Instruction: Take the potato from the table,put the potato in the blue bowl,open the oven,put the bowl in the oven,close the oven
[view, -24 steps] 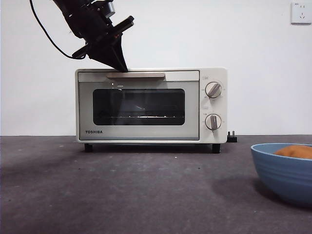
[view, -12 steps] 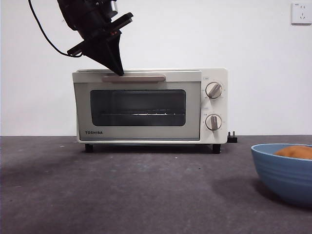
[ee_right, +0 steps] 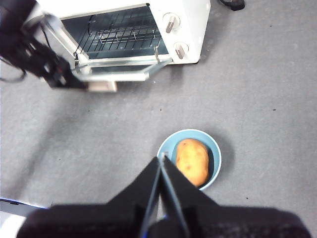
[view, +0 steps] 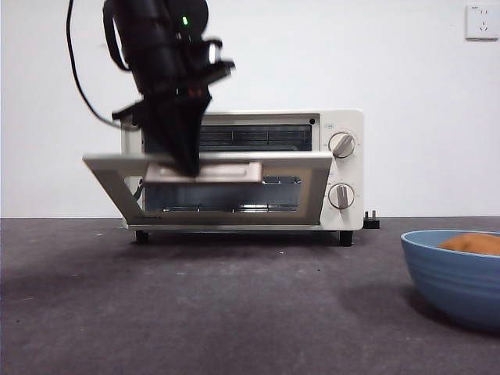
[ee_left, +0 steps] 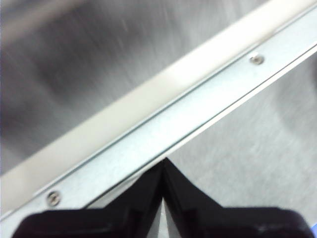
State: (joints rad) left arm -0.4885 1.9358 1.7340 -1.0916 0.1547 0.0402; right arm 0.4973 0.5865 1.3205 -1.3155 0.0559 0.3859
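Observation:
The cream oven (view: pixel 344 168) stands at the back of the table (view: pixel 234 312) with its door (view: pixel 312 168) tilted about halfway down. My left gripper (view: pixel 186 164) comes from above, shut, its tip hooked at the beige handle (view: pixel 226 172). The left wrist view shows that gripper (ee_left: pixel 163 166) against the door's metal edge (ee_left: pixel 198 109). The blue bowl (view: pixel 449 277) sits at the front right with the potato (view: pixel 473 244) inside. My right gripper (ee_right: pixel 161 161) hovers shut, high above the bowl (ee_right: pixel 214 153) and potato (ee_right: pixel 192 161), touching neither.
A wire rack (ee_right: pixel 124 34) shows inside the oven (ee_right: pixel 190 29). A black plug (view: pixel 373 220) lies behind the oven's right foot, and a wall socket (view: pixel 482 19) sits high on the white wall. Bare table stretches between the oven door and the bowl.
The oven door has swung from shut to about half open, pulled down and outward. My left gripper has dropped with the handle. The bowl and potato have not moved.

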